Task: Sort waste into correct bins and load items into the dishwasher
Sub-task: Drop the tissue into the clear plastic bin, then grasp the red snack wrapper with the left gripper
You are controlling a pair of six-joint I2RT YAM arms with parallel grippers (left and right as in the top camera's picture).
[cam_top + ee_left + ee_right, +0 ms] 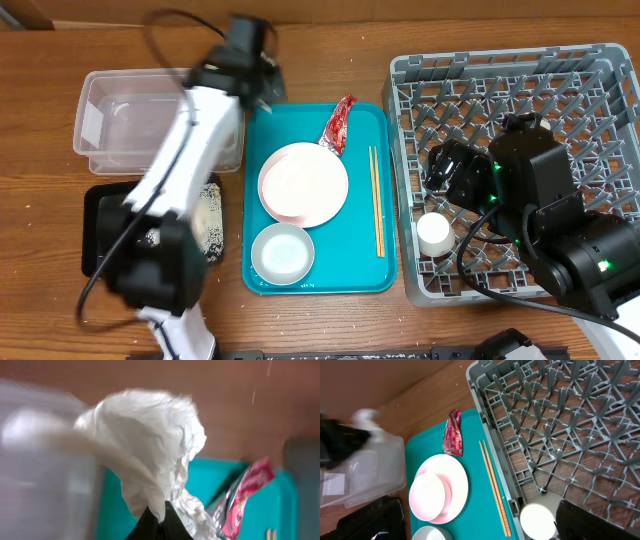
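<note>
Waste is gripped: a crumpled white tissue (150, 440) is pinched by the closed left gripper (161, 517) near the counter's far edge. The clear rectangular plastic tub (100, 120) is seen just to its left, toward the far-left corner (the right gripper is open).

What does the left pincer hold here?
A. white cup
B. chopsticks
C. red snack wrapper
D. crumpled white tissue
D: the left wrist view shows the crumpled white tissue bunched up from the left pincer, while the red snack wrapper lies on the teal tray.
</note>
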